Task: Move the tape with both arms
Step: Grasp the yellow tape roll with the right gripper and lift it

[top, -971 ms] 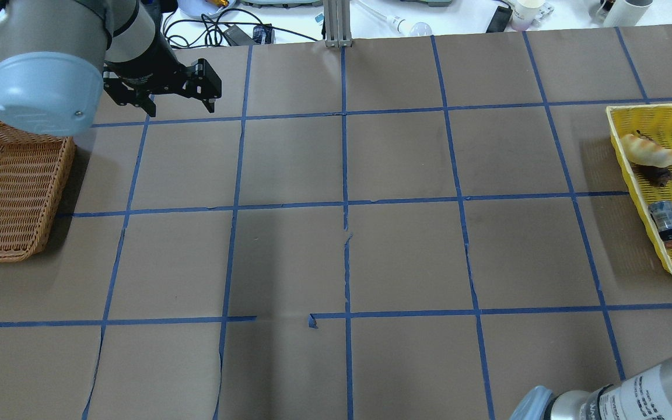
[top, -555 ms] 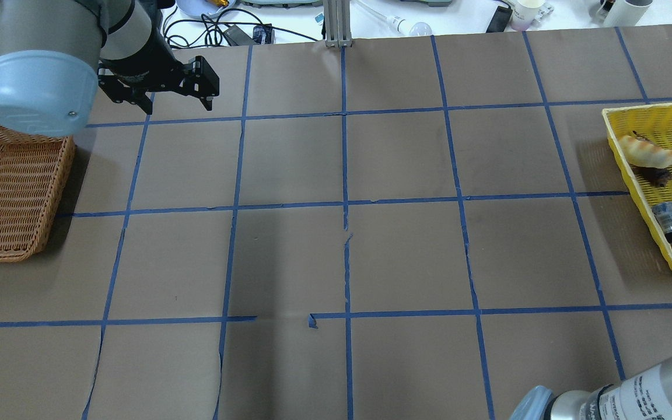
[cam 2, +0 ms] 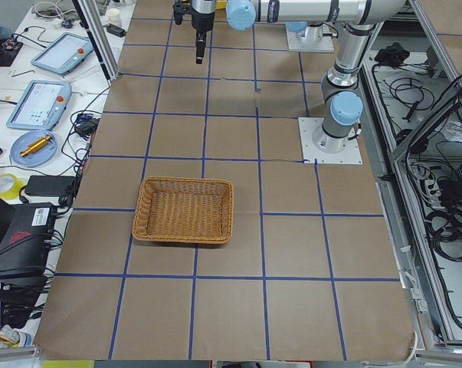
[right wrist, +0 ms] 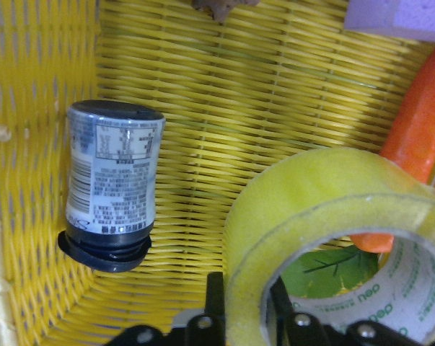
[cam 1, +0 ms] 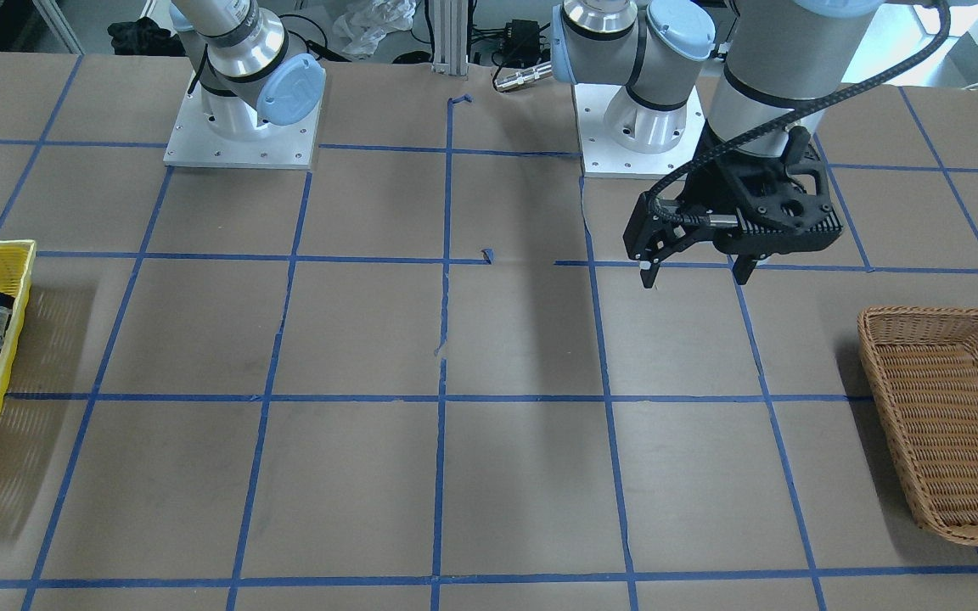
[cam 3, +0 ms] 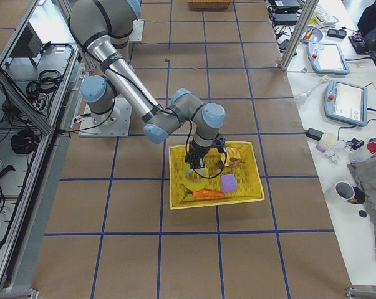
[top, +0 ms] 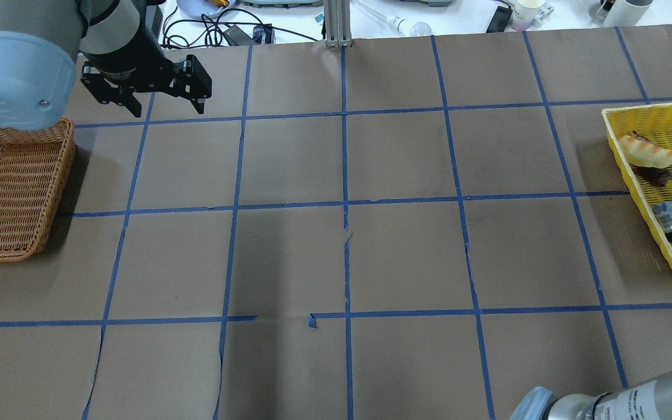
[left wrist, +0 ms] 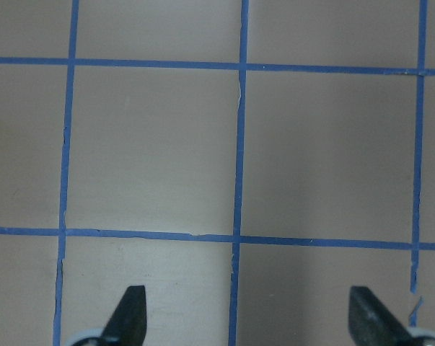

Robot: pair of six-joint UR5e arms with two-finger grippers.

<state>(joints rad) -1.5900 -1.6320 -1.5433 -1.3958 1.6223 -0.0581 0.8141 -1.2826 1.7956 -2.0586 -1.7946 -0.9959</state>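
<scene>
Robotics lab, paper-covered table (top: pixel 400 157) gridded with blue tape lines (top: pixel 289 205), teach pendants (cam 3: pixel 348 101), loose cables (cam 2: pixel 443 224)

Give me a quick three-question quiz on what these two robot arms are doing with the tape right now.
1. True or false: the left gripper holds the tape.
2. What lies beside the tape in the yellow basket? A: a small dark-capped bottle; B: a hammer; C: a spoon.
3. Fill in: the wicker basket stands on the ___ arm's side.
Key: 1 false, the left gripper is open, while the right gripper pinches the roll's wall; 2 A; 3 left.
</scene>
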